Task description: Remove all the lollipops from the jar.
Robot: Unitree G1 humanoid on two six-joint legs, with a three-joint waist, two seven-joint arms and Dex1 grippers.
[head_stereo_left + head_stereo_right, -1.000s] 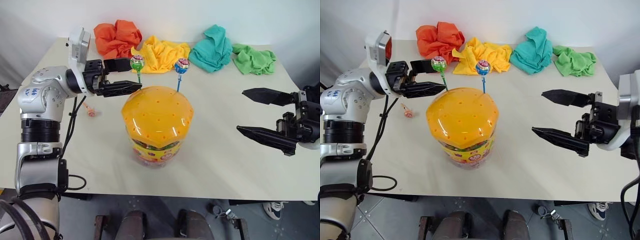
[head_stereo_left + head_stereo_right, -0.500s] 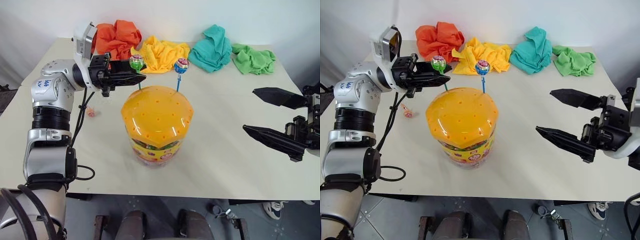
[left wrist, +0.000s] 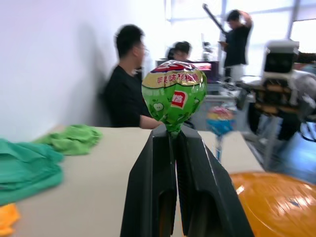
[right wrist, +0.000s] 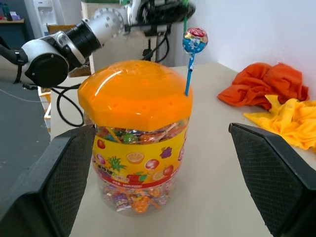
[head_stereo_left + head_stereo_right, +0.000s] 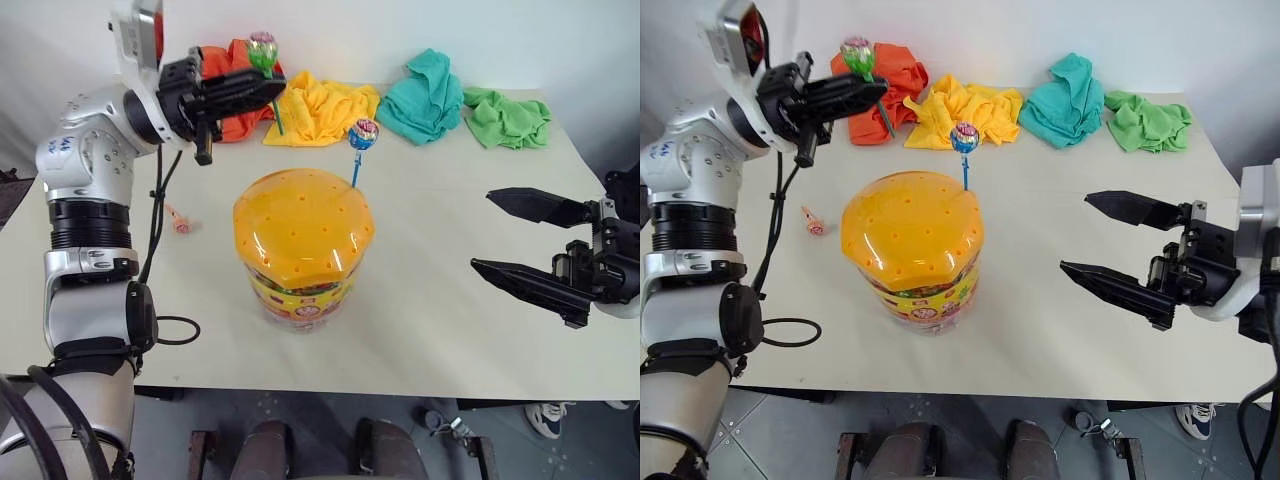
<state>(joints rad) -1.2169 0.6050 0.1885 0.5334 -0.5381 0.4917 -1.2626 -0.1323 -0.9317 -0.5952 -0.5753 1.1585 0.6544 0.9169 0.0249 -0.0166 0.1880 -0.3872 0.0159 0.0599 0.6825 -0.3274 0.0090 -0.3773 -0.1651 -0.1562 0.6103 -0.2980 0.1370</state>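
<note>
Landmark: jar, standing upright on the table, orange domed lid on, wrapped candies seen through the clear wall.

Left gripper is held up and behind-left of the jar, well clear of the lid. Its fingers are pressed together on the stick just under the head of the green lollipop; the stick is seen hanging down past the fingers, fully out of the lid. The green one is thus pinched and lifted, in front of the orange cloth.

Blue lollipop is planted in a hole at the rear of the jar lid, stick nearly upright, head above the dome.

Orange lollipop is lying on the table to the left of the jar, apart from it, beneath the left arm.

Right gripper is held to the right of the jar, well apart, fingers spread wide, nothing between them; the jar is framed between the two fingers in the right wrist view.

Behind the jar, along the far table edge: yellow cloth, teal cloth, green cloth. People are seen in the background of the left wrist view.
</note>
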